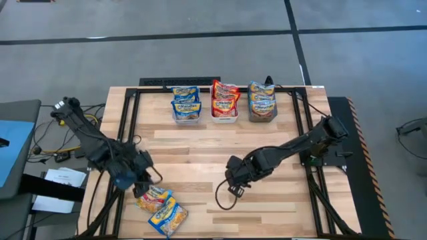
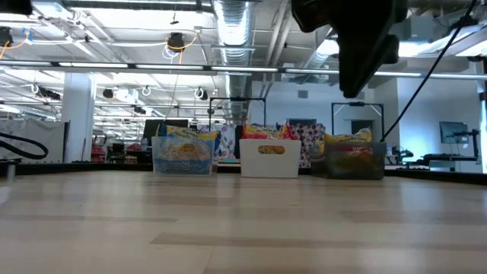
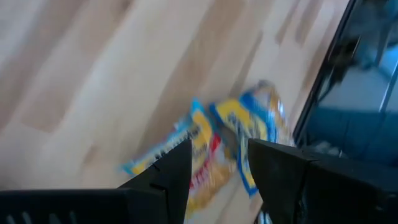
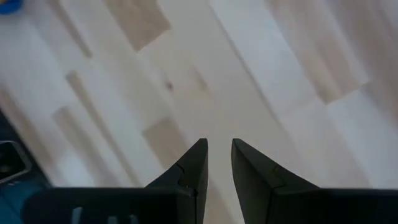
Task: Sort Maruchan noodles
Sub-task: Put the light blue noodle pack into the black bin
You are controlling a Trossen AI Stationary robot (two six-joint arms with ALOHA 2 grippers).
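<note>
Left gripper [image 1: 139, 189], fingers parted and empty, poised over loose noodle packets [image 1: 162, 208] at 7 o'clock for pickup; right gripper [image 1: 233, 189] narrow, empty, waiting mid-table.

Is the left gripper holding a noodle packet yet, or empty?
Empty. The left gripper has open jaws with nothing between them, above the two loose packets on the table.

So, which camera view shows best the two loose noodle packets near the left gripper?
The high view: both loose noodle packets lie whole on the table's front left corner, beside the left gripper. The left wrist view shows them blurred, partly behind its fingers. The low view does not show them, and the right wrist view shows only a bit of one.
</note>
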